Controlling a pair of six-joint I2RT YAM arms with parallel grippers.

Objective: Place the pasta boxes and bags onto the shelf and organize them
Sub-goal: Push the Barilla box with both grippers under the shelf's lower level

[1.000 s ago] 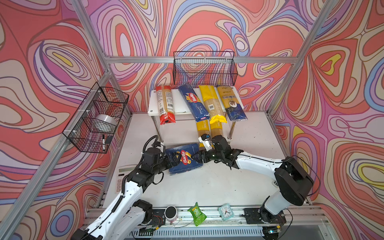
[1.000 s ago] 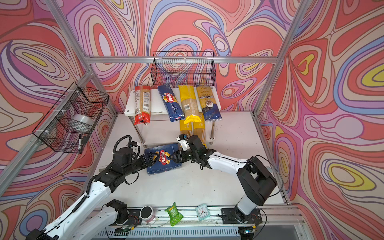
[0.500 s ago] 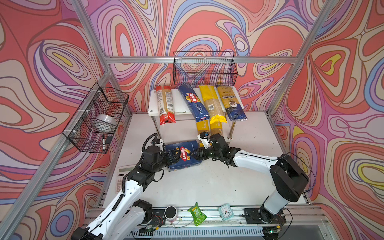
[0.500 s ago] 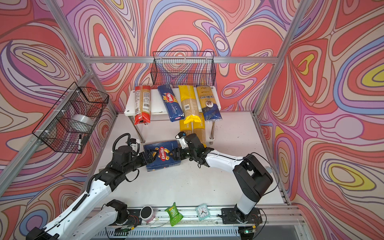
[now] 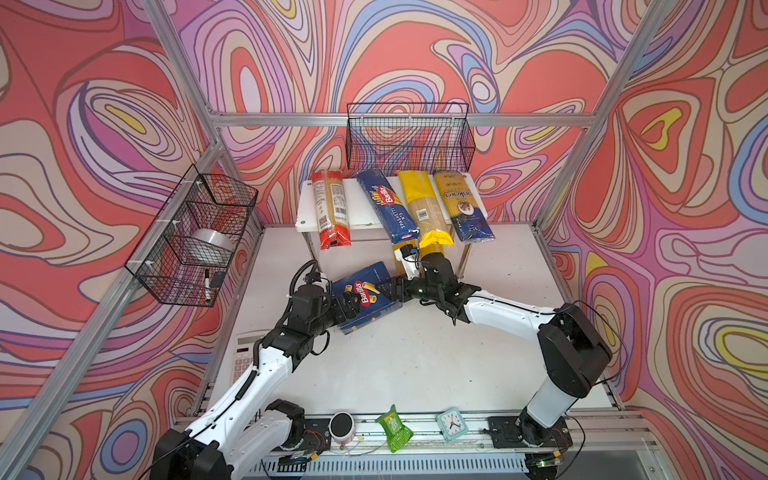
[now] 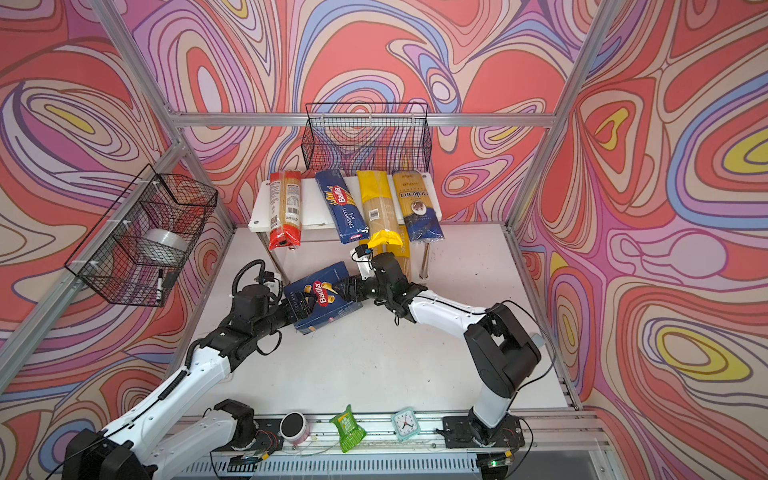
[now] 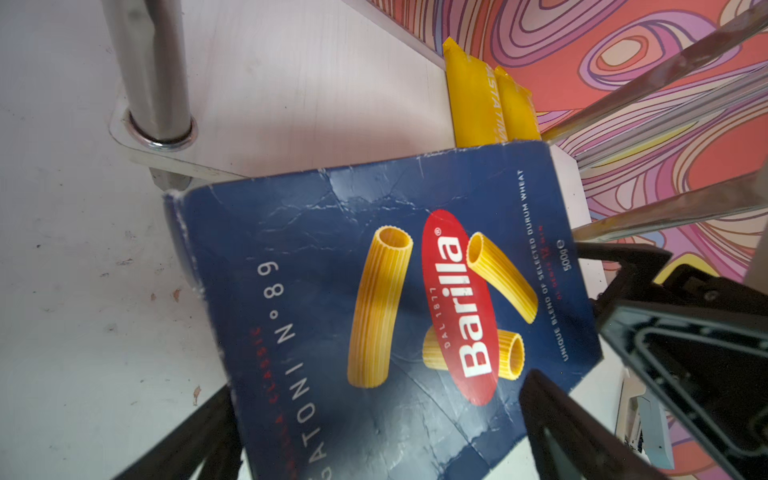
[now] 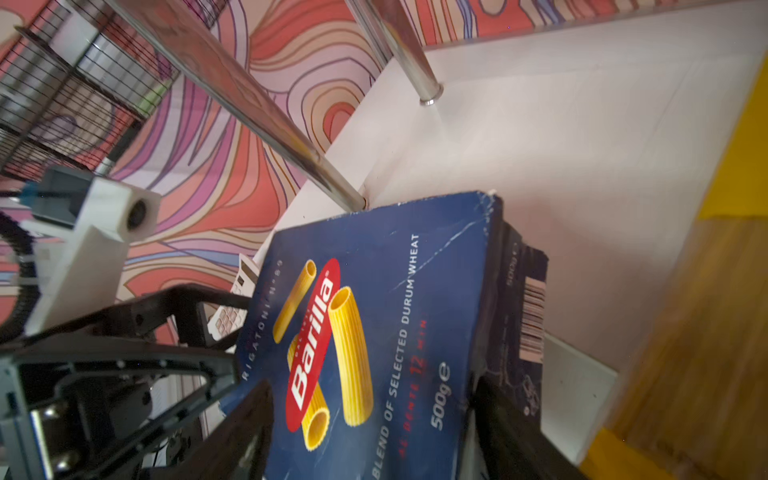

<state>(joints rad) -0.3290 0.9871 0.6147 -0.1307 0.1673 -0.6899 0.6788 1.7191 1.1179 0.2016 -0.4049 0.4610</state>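
The wide blue Barilla rigatoni box (image 5: 365, 297) (image 6: 322, 299) hangs tilted in front of the shelf (image 5: 305, 208), held at both ends. My left gripper (image 5: 345, 309) (image 7: 378, 386) is shut on its near end and my right gripper (image 5: 395, 289) (image 8: 374, 382) on its far end. The box's corner reaches over the lower tier (image 7: 311, 83). On the top tier lie a red bag (image 5: 330, 210), the narrow spaghetti box (image 5: 388, 205), a yellow bag (image 5: 424, 208) and a gold and blue bag (image 5: 463, 205). Two yellow bags (image 7: 473, 95) lie on the lower tier.
Chrome legs (image 7: 153, 70) (image 8: 249, 104) stand close by the box. A black wire basket (image 5: 409, 139) hangs behind the shelf, another (image 5: 195, 237) on the left wall. A calculator (image 5: 245, 353) lies at the left; a speaker (image 5: 341, 426), green packet (image 5: 392, 428) and clock (image 5: 451, 424) line the front.
Both grippers have carried the rigatoni box away from the front edge toward the shelf's lower tier. The grips have not changed.
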